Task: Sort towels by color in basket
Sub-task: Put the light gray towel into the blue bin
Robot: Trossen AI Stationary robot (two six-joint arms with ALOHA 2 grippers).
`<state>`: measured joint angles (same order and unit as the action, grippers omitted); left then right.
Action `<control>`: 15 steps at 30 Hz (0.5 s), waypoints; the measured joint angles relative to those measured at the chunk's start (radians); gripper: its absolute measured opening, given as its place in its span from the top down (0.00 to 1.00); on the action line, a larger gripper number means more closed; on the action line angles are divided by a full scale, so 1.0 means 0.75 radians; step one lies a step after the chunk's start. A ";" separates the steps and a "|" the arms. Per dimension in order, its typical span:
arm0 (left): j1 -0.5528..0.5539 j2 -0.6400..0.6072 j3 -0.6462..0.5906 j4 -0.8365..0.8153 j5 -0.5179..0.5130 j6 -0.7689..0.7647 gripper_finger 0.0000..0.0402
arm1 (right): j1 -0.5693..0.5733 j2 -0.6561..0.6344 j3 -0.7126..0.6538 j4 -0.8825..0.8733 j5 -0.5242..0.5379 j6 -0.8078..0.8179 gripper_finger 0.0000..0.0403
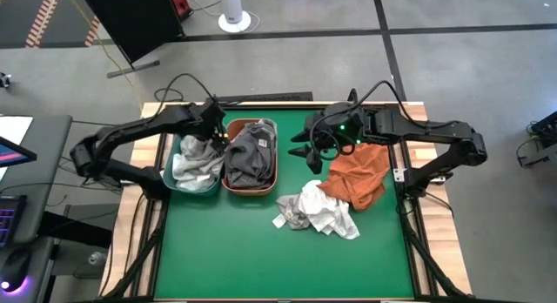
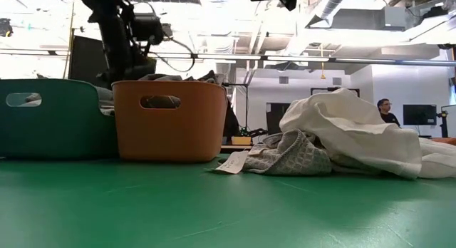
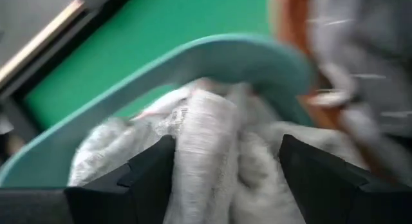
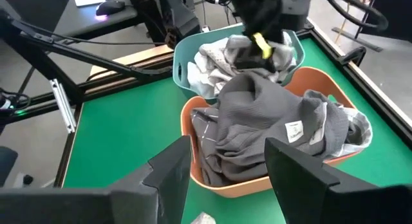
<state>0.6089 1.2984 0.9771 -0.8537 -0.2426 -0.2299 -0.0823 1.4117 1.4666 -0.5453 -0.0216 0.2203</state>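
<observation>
A teal basket point(image 1: 178, 183) holds white towels point(image 1: 196, 162). Right of it, an orange basket point(image 1: 275, 155) holds dark grey towels point(image 1: 249, 155). My left gripper point(image 1: 211, 129) hovers over the teal basket, pointing down. In the left wrist view it point(image 3: 225, 153) is open, with a bunched white towel point(image 3: 206, 127) between its fingers. My right gripper point(image 1: 305, 153) is open in the air just right of the orange basket; in its wrist view it point(image 4: 225, 153) faces the grey towels point(image 4: 257, 127). A rust orange towel point(image 1: 359, 174) and a white and checked pile point(image 1: 318, 207) lie on the table. My left gripper comes from above at a raised fold of the white towel point(image 3: 199, 114) in the teal basket. Its open fingers point(image 3: 151, 172) stand on either side of that fold. Whether they touch the cloth, I cannot tell. The towel rests on the others in the basket.
The two baskets point(image 2: 50, 120) point(image 2: 171, 120) stand side by side at the far left of the green mat point(image 1: 261, 259). In the low view the white pile point(image 2: 349, 134) lies on a checked towel point(image 2: 285, 155). The near half of the mat is bare. A person point(image 2: 385, 109) stands far behind.
</observation>
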 joint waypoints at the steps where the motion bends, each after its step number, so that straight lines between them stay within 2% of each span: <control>1: 0.008 0.021 0.000 -0.011 -0.036 -0.007 0.34 | 0.004 0.000 0.000 -0.001 0.000 0.000 0.45; 6: 0.063 0.152 0.000 -0.076 -0.172 -0.049 0.34 | 0.014 0.000 0.000 -0.001 0.000 0.000 0.45; 11: 0.102 0.276 0.000 -0.088 -0.127 -0.074 0.34 | 0.014 0.001 0.000 -0.004 0.000 0.015 0.45; 15: 0.101 0.298 0.000 -0.093 -0.096 -0.083 0.34 | 0.013 0.001 0.000 -0.048 0.000 0.025 0.45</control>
<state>0.6849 1.5222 0.9771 -0.9238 -0.3146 -0.2920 -0.0723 1.4120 1.4666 -0.5811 -0.0216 0.2393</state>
